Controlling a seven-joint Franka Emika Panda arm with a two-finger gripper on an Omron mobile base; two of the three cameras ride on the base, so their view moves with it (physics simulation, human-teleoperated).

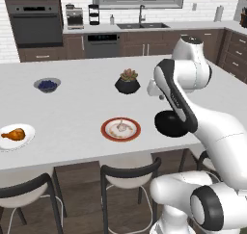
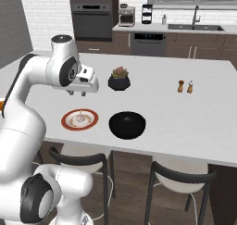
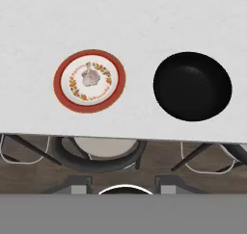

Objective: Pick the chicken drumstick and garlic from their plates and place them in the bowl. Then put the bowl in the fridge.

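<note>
The orange-brown chicken drumstick (image 1: 13, 133) lies on the plain white plate (image 1: 29, 131) at the island's front left. The garlic (image 1: 123, 127) (image 2: 81, 118) (image 3: 89, 76) rests in the middle of the red-rimmed plate (image 1: 107, 132) (image 2: 66, 122) (image 3: 60, 81). Right of that plate stands the glossy black bowl (image 1: 169, 124) (image 2: 127, 125) (image 3: 193, 86), empty, partly behind my arm in the left base view. My gripper (image 2: 79, 92) (image 3: 123, 185) hovers well above the counter, pointing down between plate and bowl, its fingers apart with nothing between them. The fridge is out of view.
A black succulent pot (image 1: 127, 84) (image 2: 119, 82) stands behind the bowl. A small grey bowl of blueberries (image 1: 47, 85) sits far left. Two shakers (image 2: 185, 86) stand to the right. Dark-backed stools (image 1: 130, 173) (image 2: 183, 178) line the island's front edge.
</note>
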